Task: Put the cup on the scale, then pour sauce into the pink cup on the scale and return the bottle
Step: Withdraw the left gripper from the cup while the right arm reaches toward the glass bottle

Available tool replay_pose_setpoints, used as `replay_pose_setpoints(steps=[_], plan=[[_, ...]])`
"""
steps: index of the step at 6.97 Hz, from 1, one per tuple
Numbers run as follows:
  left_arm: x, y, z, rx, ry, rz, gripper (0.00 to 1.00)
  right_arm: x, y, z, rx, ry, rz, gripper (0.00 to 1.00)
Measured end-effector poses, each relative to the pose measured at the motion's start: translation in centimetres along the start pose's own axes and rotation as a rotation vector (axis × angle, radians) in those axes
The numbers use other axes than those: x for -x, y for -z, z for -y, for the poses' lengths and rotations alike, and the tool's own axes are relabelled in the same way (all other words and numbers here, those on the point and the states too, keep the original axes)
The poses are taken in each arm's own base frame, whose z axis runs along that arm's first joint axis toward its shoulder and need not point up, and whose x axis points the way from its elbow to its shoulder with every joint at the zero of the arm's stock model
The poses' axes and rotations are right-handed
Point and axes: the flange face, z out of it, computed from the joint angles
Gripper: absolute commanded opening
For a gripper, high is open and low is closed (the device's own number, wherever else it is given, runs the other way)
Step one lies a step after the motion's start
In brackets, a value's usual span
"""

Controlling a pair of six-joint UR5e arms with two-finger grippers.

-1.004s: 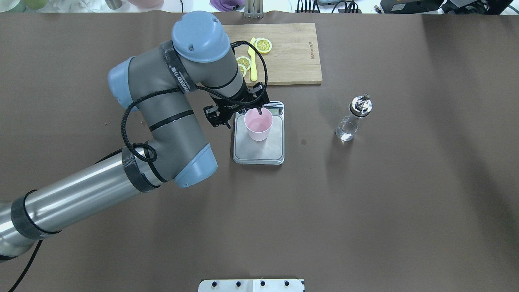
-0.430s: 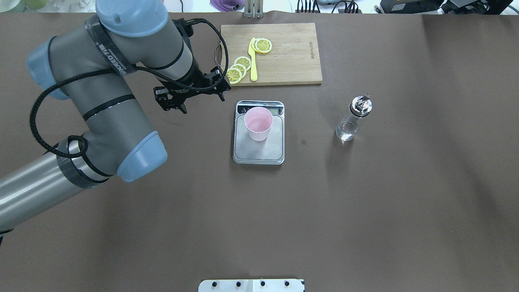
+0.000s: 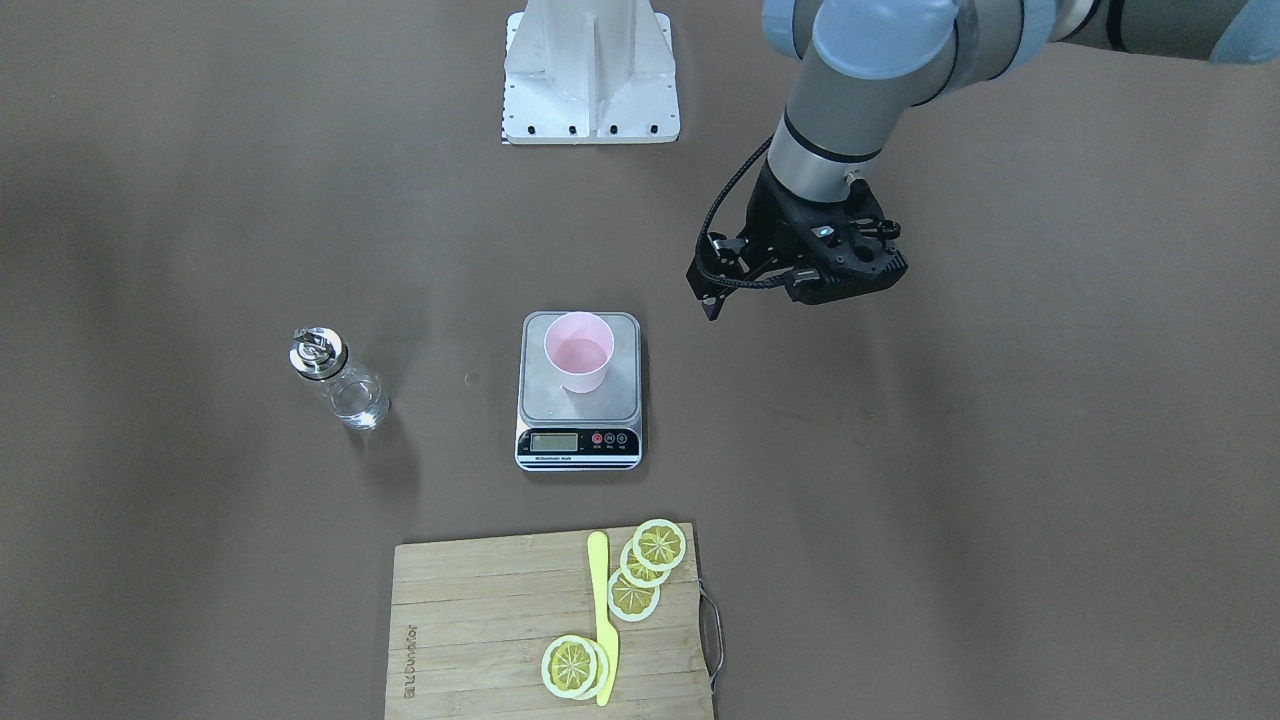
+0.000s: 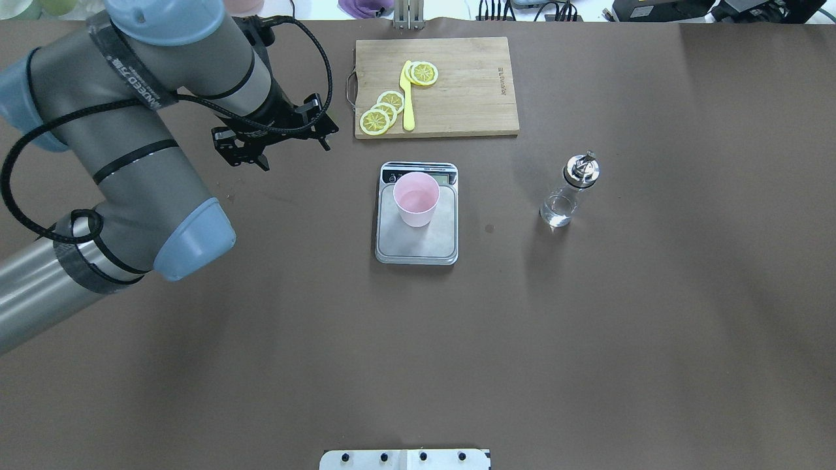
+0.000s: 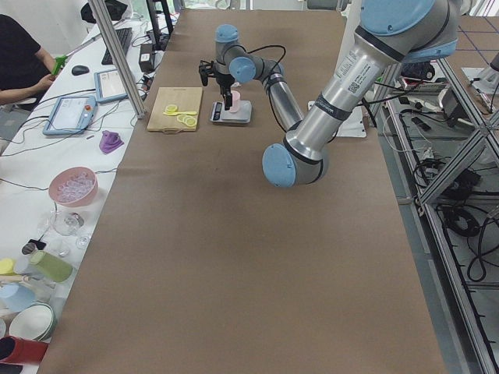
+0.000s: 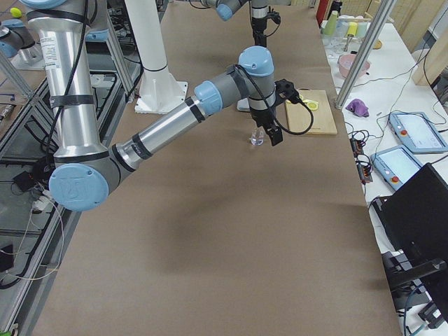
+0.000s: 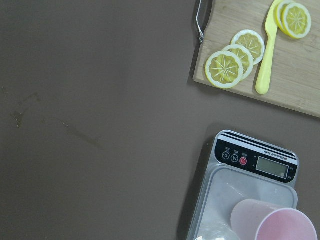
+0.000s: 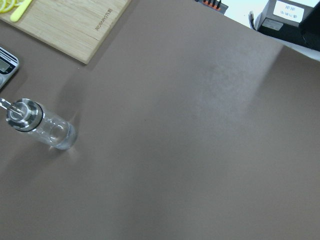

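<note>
Brown counter (image 4: 588, 326). Cup (image 4: 416, 199) upright on scale (image 4: 418, 245) platform, toward the display end, so its weight registers; first step looks done. My left end effector (image 4: 294, 155) hangs spread and empty, well aside, leaving pouring room. Bottle (image 4: 567, 196) upright, well apart on my right side. My right end effector (image 6: 269, 133) shows only in the side view; it is spread. Cutting board (image 4: 470, 98) stamp too small to read.

Only an "M" reads clearly, on a round white button (image 7: 234, 157) in the black strip of the scale (image 7: 225, 200), beside the left gripper (image 4: 294, 156) toward the table's middle. White lettering on the strap (image 4: 134, 75) up the arm behind that gripper, and the mark (image 4: 501, 81) at the end of the cutting board (image 4: 457, 98) farthest from it, cannot be made out.
</note>
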Motion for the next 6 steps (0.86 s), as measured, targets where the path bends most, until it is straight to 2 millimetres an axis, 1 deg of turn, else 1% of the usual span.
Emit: replay_pose_setpoints(steps=[1, 2, 3, 4, 5, 6], plan=[[1.1, 0.1, 0.5, -0.007, -0.003, 0.007, 0.99, 1.8, 0.4, 1.8, -0.037, 0.020, -0.004, 1.00], [2.2, 0.1, 1.0, -0.013, -0.009, 0.014, 0.99, 4.7, -0.5, 4.2, -0.051, -0.003, 0.001, 1.00], [3.1, 0.1, 1.6, -0.018, -0.005, 0.023, 0.99, 8.3, -2.1, 6.3, -0.049, -0.043, 0.017, 1.00], [4.0, 0.0, 2.2, -0.022, -0.008, 0.031, 0.99, 11.5, -3.3, 7.6, -0.049, -0.061, 0.026, 1.00], [4.9, 0.0, 2.8, -0.027, -0.022, 0.040, 0.99, 13.9, -3.9, 8.2, -0.059, -0.077, 0.015, 1.00], [5.7, 0.0, 3.2, -0.030, -0.029, 0.046, 0.99, 16.2, -4.5, 8.2, -0.086, -0.103, -0.035, 1.00]])
